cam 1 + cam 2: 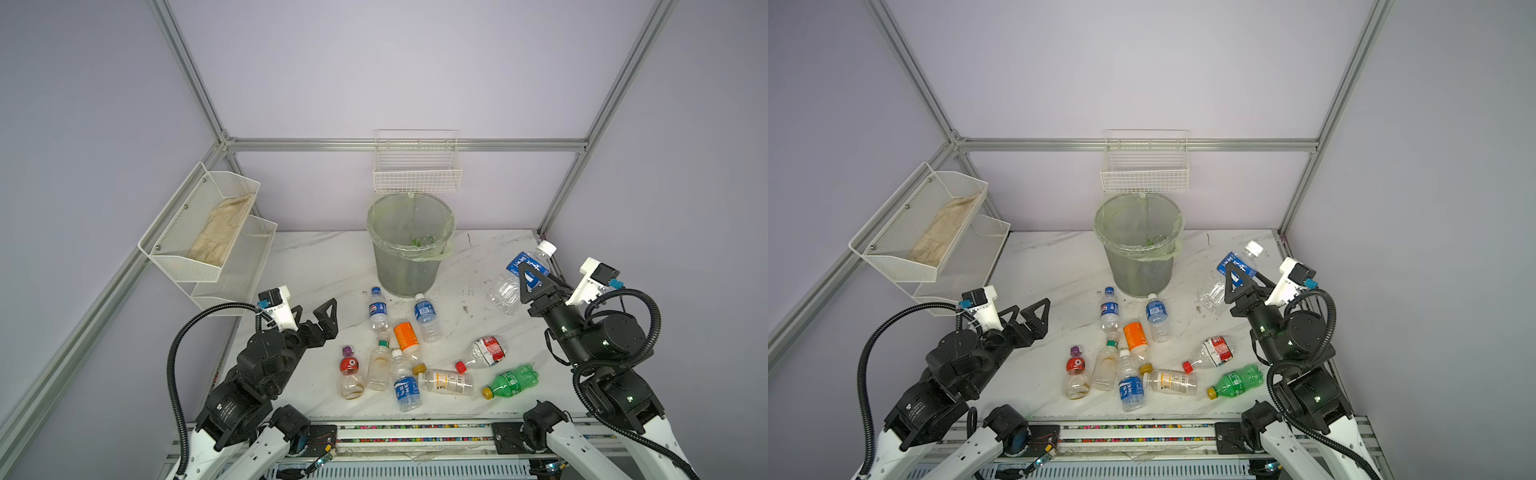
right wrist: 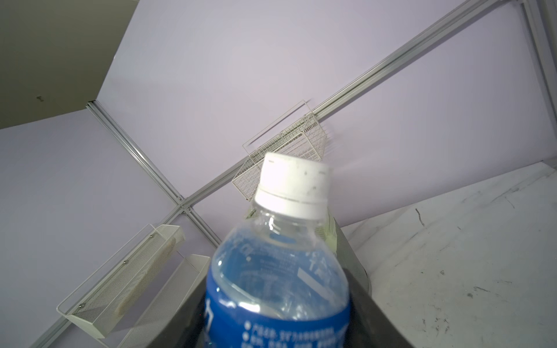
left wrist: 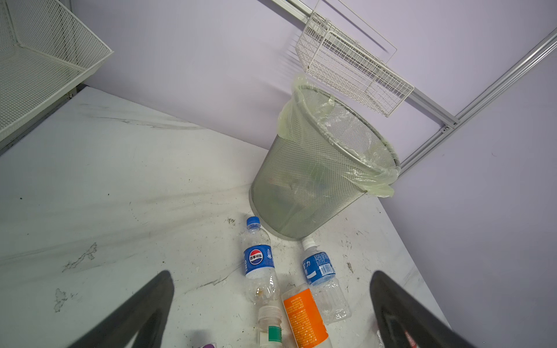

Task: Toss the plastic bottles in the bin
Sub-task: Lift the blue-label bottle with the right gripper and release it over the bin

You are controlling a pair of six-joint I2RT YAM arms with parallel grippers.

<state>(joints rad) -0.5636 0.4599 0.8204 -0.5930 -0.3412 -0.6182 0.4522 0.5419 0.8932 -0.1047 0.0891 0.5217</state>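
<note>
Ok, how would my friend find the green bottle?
Start at the bin at the back of the table. Come forward and right, past the red-label bottle. The green bottle lies on its side there, the only one green all over, with a yellow cap.

Grey mesh bin (image 1: pixel 409 266), pale green liner (image 1: pixel 442 250), blue-labelled white-capped bottle (image 1: pixel 527 259)

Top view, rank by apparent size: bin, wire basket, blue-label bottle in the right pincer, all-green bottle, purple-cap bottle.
1. bin
2. white wire basket
3. blue-label bottle in the right pincer: lifted toward the camera, so its size may be inflated
4. all-green bottle and purple-cap bottle: look about alike, not ranked
</note>
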